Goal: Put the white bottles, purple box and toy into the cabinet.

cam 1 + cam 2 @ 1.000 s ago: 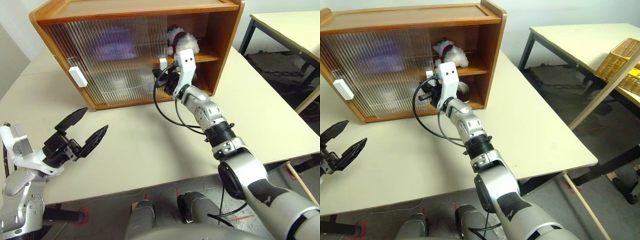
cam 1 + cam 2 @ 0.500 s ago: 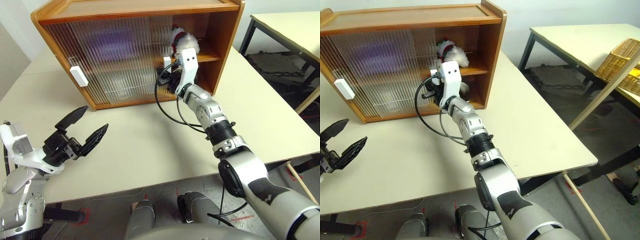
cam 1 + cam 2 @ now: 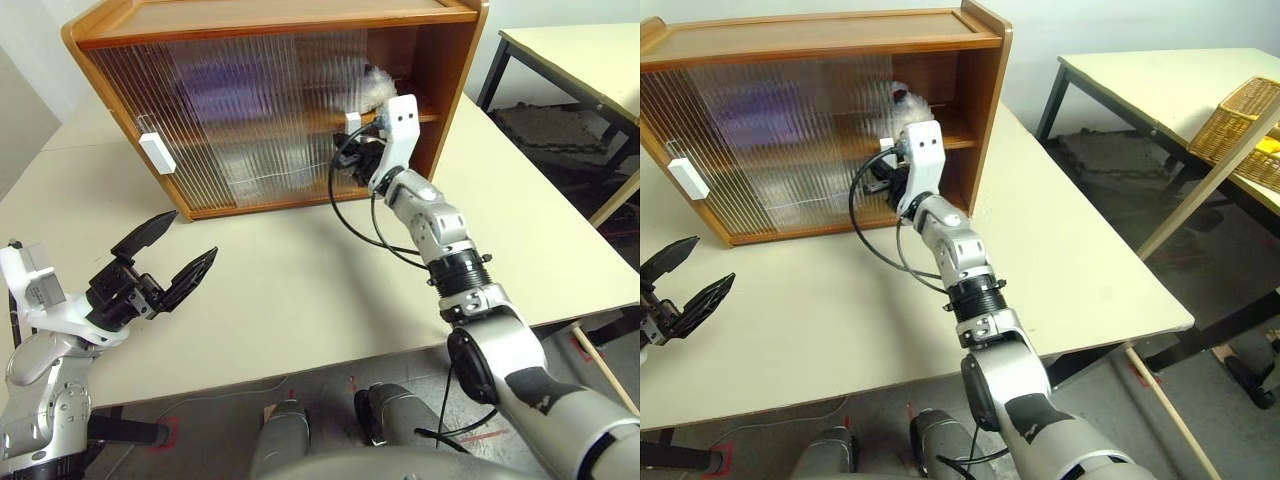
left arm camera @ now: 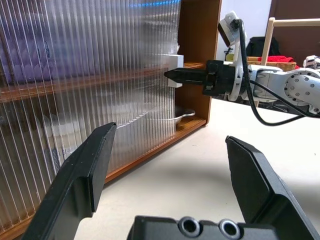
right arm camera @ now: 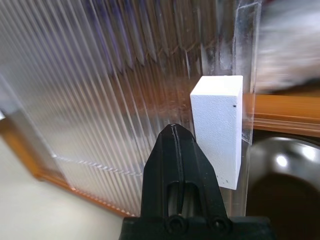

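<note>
While pushing on the white handle (image 5: 216, 131) of the right-hand sliding door (image 3: 290, 120), keep the right end effector (image 5: 172, 131) as it is: black fingers pressed together into one blunt point, gripping nothing, tip set against the side of the block. Judged as the closing step, with the cabinet (image 3: 270, 20) open only at its right end.

Push along the door's track, level with the shelf, not inward against the ribbed panel; otherwise risk of the tip slipping off the block or the door binding. Stay low on the handle's flank and move slowly, since contact is a mere point. Stop short of jamming the panel into the side wall.

Mind the toy (image 3: 378, 78) on the upper shelf, right at the door's edge and half veiled by the ribbing: check for fluff in the track. Purple box (image 3: 225, 80) on the upper shelf, a lavender blur behind the doors. Metal bowl (image 4: 182, 116) on the lower level at the open end. Cannot tell where the white bottles sit through the ribbing.

Left end effector (image 3: 187, 238) spread wide and empty, hovering over the table (image 3: 300, 290), well apart from the cabinet; leave it there.
</note>
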Available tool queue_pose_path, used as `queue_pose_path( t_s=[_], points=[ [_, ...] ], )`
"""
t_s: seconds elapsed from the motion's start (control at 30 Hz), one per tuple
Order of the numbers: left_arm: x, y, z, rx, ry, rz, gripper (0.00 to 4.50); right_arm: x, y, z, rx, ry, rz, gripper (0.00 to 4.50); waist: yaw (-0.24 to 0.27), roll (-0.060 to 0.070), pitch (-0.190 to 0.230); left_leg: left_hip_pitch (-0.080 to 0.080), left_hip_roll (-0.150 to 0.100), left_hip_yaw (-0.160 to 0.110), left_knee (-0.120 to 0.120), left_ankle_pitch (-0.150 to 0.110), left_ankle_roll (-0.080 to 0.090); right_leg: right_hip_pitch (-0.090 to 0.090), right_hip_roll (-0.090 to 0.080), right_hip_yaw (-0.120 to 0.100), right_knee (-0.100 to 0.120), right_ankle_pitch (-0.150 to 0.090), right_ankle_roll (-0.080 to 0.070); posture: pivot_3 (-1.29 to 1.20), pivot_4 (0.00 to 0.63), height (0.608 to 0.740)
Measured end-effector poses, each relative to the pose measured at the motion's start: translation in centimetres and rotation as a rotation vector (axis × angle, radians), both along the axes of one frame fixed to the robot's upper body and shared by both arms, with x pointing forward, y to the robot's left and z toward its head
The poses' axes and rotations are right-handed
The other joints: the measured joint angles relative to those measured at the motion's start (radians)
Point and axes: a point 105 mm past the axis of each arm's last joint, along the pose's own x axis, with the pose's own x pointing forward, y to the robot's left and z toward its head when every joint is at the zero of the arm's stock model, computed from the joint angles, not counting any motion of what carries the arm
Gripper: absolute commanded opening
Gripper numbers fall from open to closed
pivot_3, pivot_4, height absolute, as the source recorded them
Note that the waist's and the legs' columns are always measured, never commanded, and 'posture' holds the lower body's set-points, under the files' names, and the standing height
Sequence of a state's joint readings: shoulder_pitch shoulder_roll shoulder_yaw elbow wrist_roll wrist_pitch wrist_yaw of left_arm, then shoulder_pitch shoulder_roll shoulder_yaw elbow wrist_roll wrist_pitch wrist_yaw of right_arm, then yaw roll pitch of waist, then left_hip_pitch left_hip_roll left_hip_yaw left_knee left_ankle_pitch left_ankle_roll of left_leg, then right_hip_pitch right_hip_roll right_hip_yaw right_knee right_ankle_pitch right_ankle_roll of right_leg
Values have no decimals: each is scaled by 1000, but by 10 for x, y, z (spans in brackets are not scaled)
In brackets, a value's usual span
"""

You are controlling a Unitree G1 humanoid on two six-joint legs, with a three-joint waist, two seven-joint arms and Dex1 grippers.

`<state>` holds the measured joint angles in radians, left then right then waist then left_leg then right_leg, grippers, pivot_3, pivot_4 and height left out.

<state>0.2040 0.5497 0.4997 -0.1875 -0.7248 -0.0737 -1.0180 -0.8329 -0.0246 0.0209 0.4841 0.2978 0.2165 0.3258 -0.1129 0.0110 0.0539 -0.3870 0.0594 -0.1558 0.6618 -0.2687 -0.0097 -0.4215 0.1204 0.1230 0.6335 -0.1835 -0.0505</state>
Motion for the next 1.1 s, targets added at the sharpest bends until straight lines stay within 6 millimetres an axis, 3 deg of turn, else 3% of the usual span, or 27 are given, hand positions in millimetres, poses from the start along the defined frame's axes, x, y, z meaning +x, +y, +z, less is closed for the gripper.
queue_pose_path(
  t_s=[0.2, 0.6, 0.9, 1.1],
  points=[
    [1, 0, 2, -5, -8, 2, 4500, 9, -31, -1, -44, -6, -76, 14, -3, 0, 0, 2, -1, 0, 0, 1, 1, 2, 0, 0, 0, 1, 1, -151, 53, 740],
    [1, 0, 1, -7, -5, 5, 4500, 12, -51, -1, -77, -13, -123, 14, -2, 0, 0, 2, -2, -1, 0, 1, 2, 3, -2, 1, -1, 1, 3, -154, 60, 740],
    [1, 0, 1, -8, -1, 2, 4500, 20, -100, -4, -131, -8, -229, 14, -4, 0, 0, 2, -4, 0, 0, 1, 2, 4, -4, 1, -2, 1, 4, -174, 62, 740],
    [4, 1, 3, -5, -5, -5, 4500, 20, -103, -3, -137, -14, -238, 14, -12, 0, 0, 3, -3, 0, -3, 1, 2, 4, -3, 1, -2, 0, 5, -176, 64, 740]
  ],
)
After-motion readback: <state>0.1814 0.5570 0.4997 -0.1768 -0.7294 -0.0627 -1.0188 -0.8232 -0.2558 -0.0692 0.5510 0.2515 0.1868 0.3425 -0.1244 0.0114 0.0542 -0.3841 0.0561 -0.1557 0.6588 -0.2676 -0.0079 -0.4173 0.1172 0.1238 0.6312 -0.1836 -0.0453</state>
